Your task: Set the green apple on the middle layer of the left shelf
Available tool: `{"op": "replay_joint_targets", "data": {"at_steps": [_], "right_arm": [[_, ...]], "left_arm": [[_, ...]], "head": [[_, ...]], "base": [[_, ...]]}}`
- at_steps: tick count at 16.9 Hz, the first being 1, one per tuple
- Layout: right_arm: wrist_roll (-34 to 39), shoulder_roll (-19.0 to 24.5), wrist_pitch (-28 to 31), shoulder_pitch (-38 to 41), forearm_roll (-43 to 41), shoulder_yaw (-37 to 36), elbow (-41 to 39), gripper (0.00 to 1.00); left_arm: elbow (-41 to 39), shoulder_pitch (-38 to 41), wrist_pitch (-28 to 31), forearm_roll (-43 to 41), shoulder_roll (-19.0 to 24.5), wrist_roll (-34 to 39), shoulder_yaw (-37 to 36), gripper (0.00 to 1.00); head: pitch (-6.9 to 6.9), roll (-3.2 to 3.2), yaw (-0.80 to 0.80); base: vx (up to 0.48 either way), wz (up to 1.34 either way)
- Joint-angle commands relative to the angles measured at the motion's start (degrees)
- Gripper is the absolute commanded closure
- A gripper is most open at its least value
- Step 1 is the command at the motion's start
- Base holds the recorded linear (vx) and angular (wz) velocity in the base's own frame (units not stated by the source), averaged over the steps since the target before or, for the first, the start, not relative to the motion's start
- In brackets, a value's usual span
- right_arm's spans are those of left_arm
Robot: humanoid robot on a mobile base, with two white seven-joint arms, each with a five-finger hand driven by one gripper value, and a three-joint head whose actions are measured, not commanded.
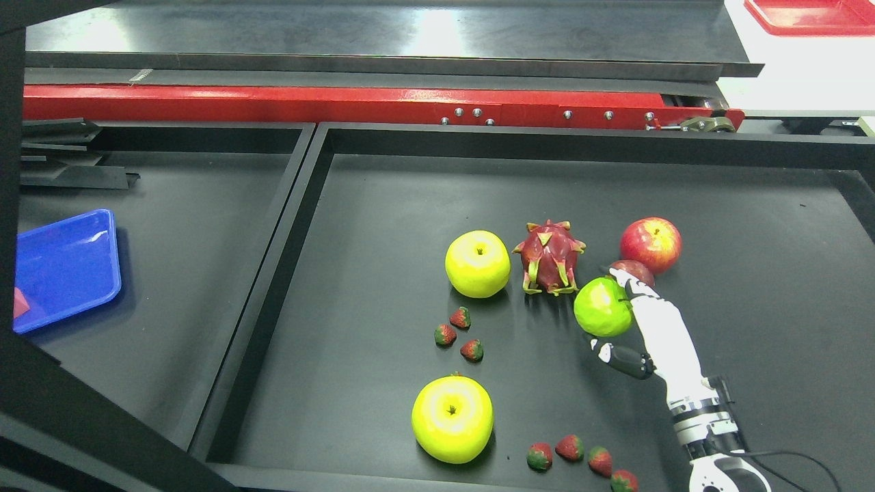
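While the right hand [625, 321] cups the green apple [601, 307] with fingers spread, a black tray [683, 184] lies beneath.

A dragon fruit [549, 257] lay near the middle of the black tray [752, 205], with a yellow apple [477, 263] just to its left and a red apple [651, 244] to its right. Another yellow apple [452, 418] sat by the tray's front edge. Three strawberries [459, 334] clustered between the yellow apples; four more strawberries [581, 458] lined the front edge. A blue tray [65, 266] rested at the far left.
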Motion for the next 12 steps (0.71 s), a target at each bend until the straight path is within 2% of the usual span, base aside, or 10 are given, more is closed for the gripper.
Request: {"op": "replay_joint_targets", "data": {"at_steps": [1, 3, 6, 7, 9, 12], "right_arm": [[1.26, -0.08, -1.75, 1.2, -7.77, 1.37, -2.54, 0.0], [1.44, 0.18, -2.29, 0.94, -18.56, -0.64, -2.9, 0.0], [1.44, 0.54, -1.85, 0.94, -42.09, -4.86, -2.81, 0.0], [1.44, 0.62, -1.67, 1.29, -46.44, -5.31, -2.81, 0.0], [1.52, 2.2, -1.67, 2.95, -49.99, -5.32, -2.81, 0.0], [2.05, 4.46, -1.67, 5.07, -51.05, -2.95, -2.81, 0.0]], "left_arm": [[0.0, -0.01, -0.05, 0.0, 1.0, 0.0, 0.0, 0.0], [0.0, -0.01, 0.03, 0.0, 1.0, 0.0, 0.0, 0.0], [0.0, -0.01, 0.03, 0.0, 1.0, 0.09, 0.0, 0.0], [0.0, -0.01, -0.05, 0.0, 1.0, 0.09, 0.0, 0.0], [0.0, -0.01, -0.05, 0.0, 1.0, 0.0, 0.0, 0.0], [0.0, -0.01, -0.05, 0.0, 1.0, 0.0, 0.0, 0.0]], "head": [[0.0, 0.0, 0.0], [0.0, 0.0, 0.0], [0.0, 0.0, 0.0], [0.0, 0.0, 0.0], [0.0, 0.0, 0.0], [0.0, 0.0, 0.0]], "base": [[0.0, 0.0], [0.0, 0.0], [0.0, 0.0], [0.0, 0.0], [0.0, 0.0], [0.0, 0.0]]}}
